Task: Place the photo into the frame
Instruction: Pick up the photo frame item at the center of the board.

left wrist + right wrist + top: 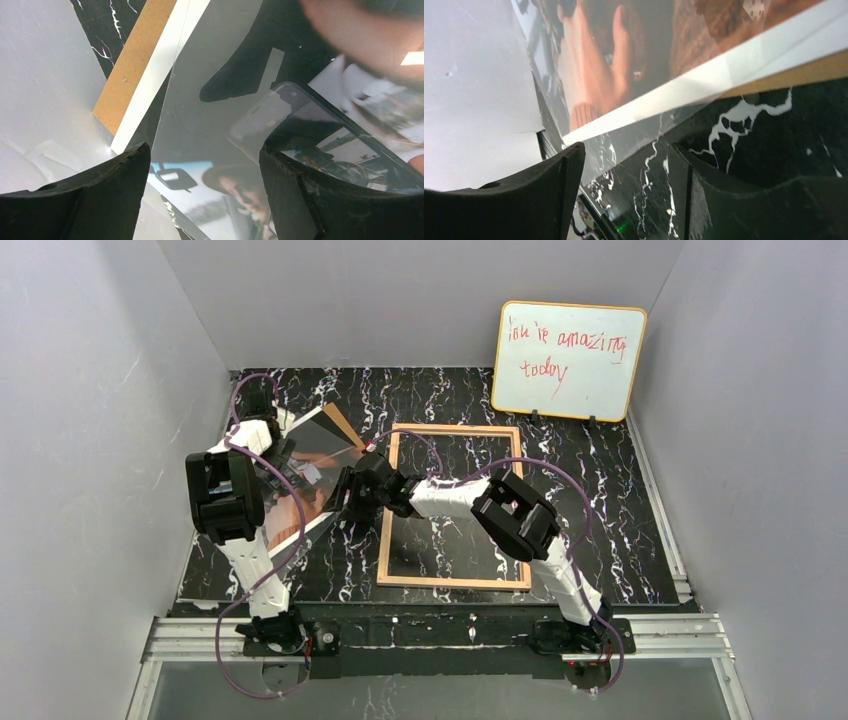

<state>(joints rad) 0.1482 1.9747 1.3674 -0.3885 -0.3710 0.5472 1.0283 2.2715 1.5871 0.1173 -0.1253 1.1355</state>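
The photo [318,445], a glossy print with a white border, lies askew left of the frame [384,530], which rests flat mid-table with its tan wood side up. Under the photo's far edge a brown backing board [345,425] peeks out. My left gripper [290,462] hovers over the photo's left part. In the left wrist view it [205,165] is open, with the photo [210,120] filling the gap behind the fingers. My right gripper [342,495] sits at the photo's right edge. In the right wrist view it [626,165] is open, with the photo's [634,45] white border just above the fingertips.
An orange-rimmed whiteboard [570,360] with red writing leans at the back right. Grey walls close in the black marbled table [600,490] on three sides. The backing board also shows in the left wrist view [135,60] and the right wrist view [804,75].
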